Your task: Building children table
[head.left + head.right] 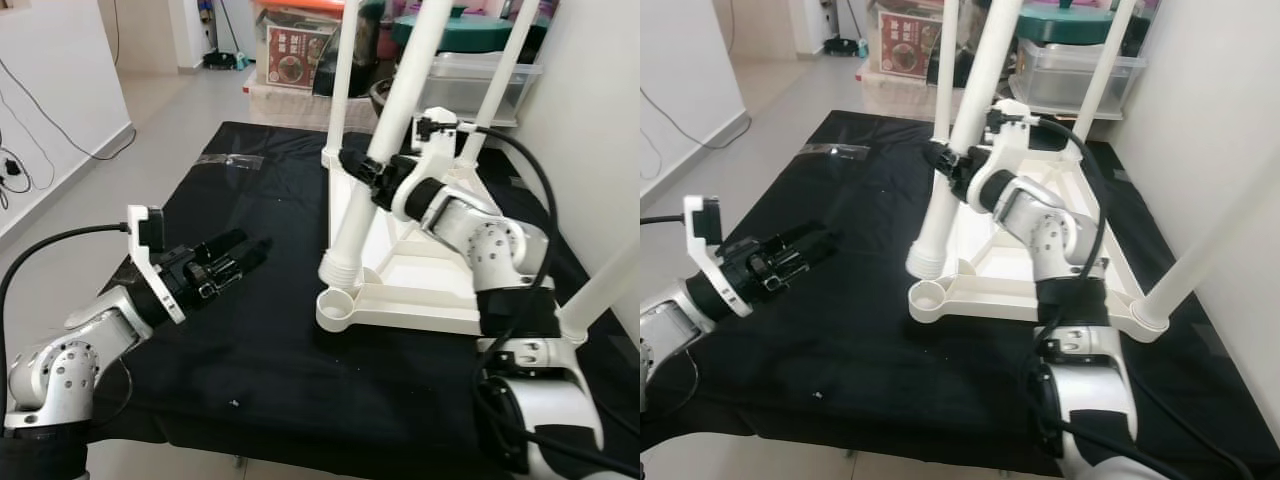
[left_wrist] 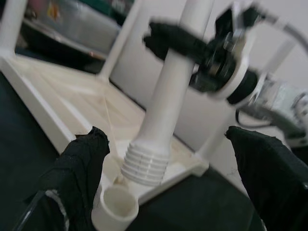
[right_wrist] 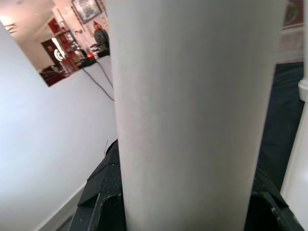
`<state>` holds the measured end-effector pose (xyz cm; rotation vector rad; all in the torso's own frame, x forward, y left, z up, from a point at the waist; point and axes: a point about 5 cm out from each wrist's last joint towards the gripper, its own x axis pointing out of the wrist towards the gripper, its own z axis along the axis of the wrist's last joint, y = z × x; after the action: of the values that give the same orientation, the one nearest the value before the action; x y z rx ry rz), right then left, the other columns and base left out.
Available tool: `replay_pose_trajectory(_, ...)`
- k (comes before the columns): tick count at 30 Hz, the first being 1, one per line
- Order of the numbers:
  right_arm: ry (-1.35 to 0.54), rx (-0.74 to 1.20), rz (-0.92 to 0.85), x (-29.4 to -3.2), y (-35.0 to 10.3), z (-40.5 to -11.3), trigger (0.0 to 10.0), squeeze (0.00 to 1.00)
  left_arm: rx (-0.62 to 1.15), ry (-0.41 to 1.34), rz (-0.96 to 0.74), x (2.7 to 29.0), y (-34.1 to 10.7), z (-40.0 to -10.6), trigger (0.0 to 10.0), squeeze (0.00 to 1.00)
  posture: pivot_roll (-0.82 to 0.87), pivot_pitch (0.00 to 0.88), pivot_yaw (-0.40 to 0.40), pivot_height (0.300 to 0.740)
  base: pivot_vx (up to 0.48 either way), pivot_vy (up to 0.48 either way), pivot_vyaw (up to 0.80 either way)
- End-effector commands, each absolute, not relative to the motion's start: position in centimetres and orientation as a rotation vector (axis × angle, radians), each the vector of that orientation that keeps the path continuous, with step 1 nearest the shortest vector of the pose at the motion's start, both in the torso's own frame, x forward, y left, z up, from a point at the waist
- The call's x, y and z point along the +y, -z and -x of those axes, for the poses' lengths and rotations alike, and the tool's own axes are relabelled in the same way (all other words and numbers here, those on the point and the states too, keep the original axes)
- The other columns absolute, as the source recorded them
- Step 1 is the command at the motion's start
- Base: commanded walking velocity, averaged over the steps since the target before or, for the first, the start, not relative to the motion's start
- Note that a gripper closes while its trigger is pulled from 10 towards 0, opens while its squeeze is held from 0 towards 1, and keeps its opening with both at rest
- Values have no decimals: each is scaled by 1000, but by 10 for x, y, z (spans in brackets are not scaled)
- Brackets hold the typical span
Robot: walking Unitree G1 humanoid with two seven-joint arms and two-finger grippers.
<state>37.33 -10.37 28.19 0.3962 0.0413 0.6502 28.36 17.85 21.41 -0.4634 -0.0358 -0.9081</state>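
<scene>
The tabletop (image 1: 420, 290) lies upside down on the black cloth (image 1: 250, 330), three legs already standing in their corners. The right gripper (image 1: 372, 178) is clamped round the fourth leg (image 1: 375, 170), whose threaded end hangs just above the empty socket (image 1: 335, 305) at the top's 7 o'clock corner. Seating and screwing remain, I'd say. The left gripper (image 1: 232, 256) hovers open at 9 o'clock, holding nothing.
</scene>
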Motion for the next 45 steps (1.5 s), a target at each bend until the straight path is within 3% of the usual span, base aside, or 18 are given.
replay_pose_trajectory(1,-741,-4,-385,-79,-294,-365,0,0,26,933,418,173,-204,-285,10000,0,55,0,-55,740,0,0,0)
replay_pose_trajectory(15,-948,-43,-408,-29,-316,-340,0,0,109,969,299,176,-191,-290,10000,0,46,0,-53,740,0,0,0)
replay_pose_trajectory(42,-1030,38,-375,-9,-295,-319,0,0,80,1043,87,166,-196,-307,10000,0,6,0,-40,740,0,0,0)
replay_pose_trajectory(43,-1029,38,-375,-9,-294,-319,0,0,77,1036,87,166,-196,-308,0,0,7,0,-40,740,0,0,0)
replay_pose_trajectory(45,-1028,38,-376,-9,-294,-318,0,0,76,1037,88,165,-195,-308,0,0,7,0,-40,740,0,0,0)
